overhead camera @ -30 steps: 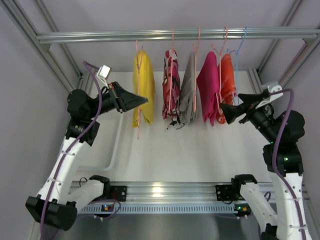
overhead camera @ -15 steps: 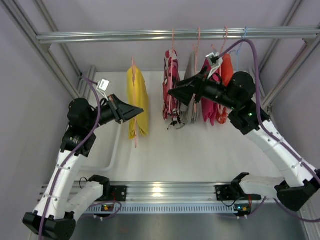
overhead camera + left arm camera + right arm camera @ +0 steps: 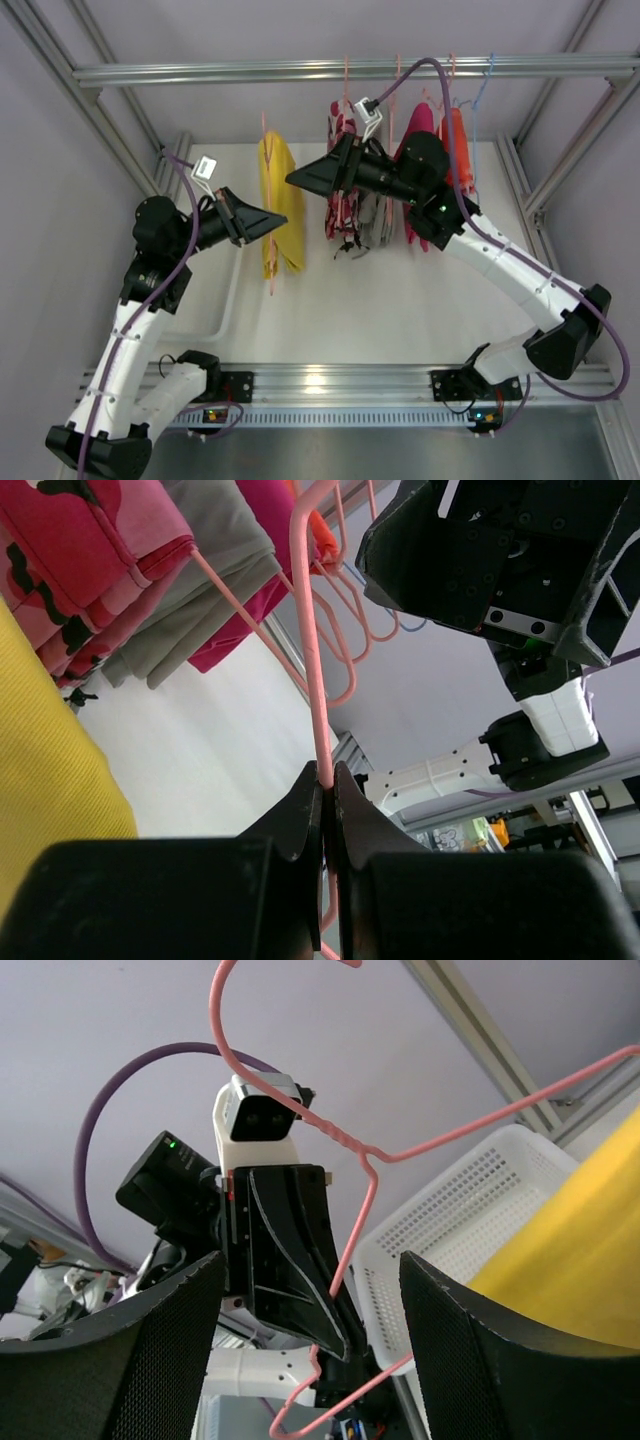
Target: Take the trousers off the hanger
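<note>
The left gripper (image 3: 326, 780) is closed tight on the wire of the pink hanger (image 3: 312, 630). The yellow trousers (image 3: 284, 250) are draped over this hanger, left of the other garments, and the hanger appears unhooked from the rail (image 3: 200, 72). The right gripper (image 3: 298, 179) is held just right of the yellow cloth, its fingers well apart and empty. The fingers should be closed on a thick fold of cloth only, clear of the wire. The hanger should be kept steady while the cloth is drawn off sideways, so that snagging is avoided.
</note>
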